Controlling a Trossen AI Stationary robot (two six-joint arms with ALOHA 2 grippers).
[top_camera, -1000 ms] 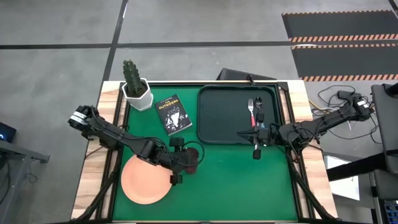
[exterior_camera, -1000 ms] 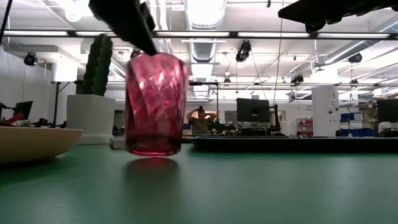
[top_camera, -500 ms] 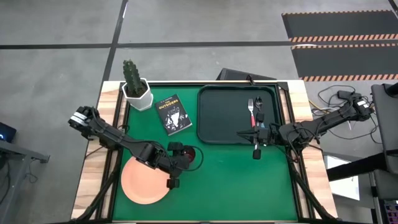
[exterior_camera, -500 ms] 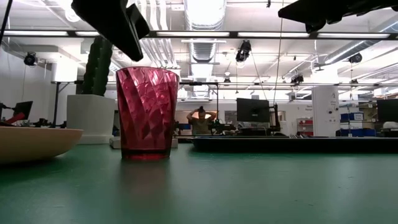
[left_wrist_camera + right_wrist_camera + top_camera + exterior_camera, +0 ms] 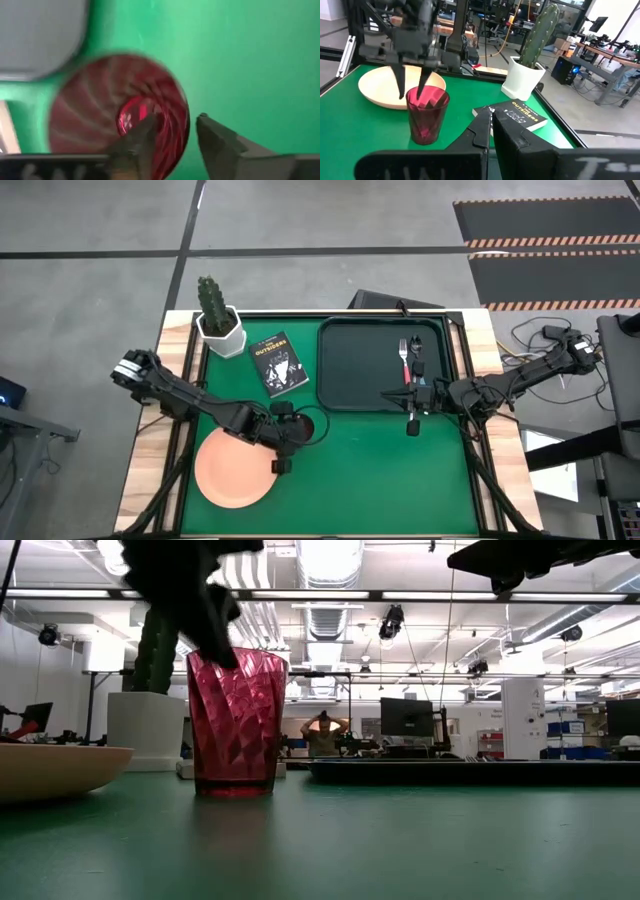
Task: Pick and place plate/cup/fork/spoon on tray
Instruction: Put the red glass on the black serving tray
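Since one second ago the cup [image 5: 305,429] has gone from tilted and lifted off the mat to standing upright on the bench [image 5: 380,470]; over the last half second my left end effector [image 5: 288,436] has dropped closer to its rim. In the low view the cup [image 5: 235,722] rests flat on the green surface, left of centre frame. My left end effector [image 5: 172,137] is open: one finger [image 5: 142,135] reaches inside the cup mouth, the other sits outside the wall, and neither is clamped on it. The right wrist view confirms two spread fingers straddling the cup [image 5: 426,114] rim.

The plate [image 5: 233,470] lies at lower left of the high view, just beside the cup, partly under my left arm. The tray [image 5: 360,365] occupies upper centre-right, well apart from the cup. The fork [image 5: 404,359] lies on the tray's right portion, with the spoon [image 5: 417,363] alongside it.

My right end effector [image 5: 411,412] hangs at the tray's lower right edge, fingers closed together, holding nothing.

A black book [image 5: 278,364] and a potted cactus [image 5: 217,319] stand at upper left of the bench.
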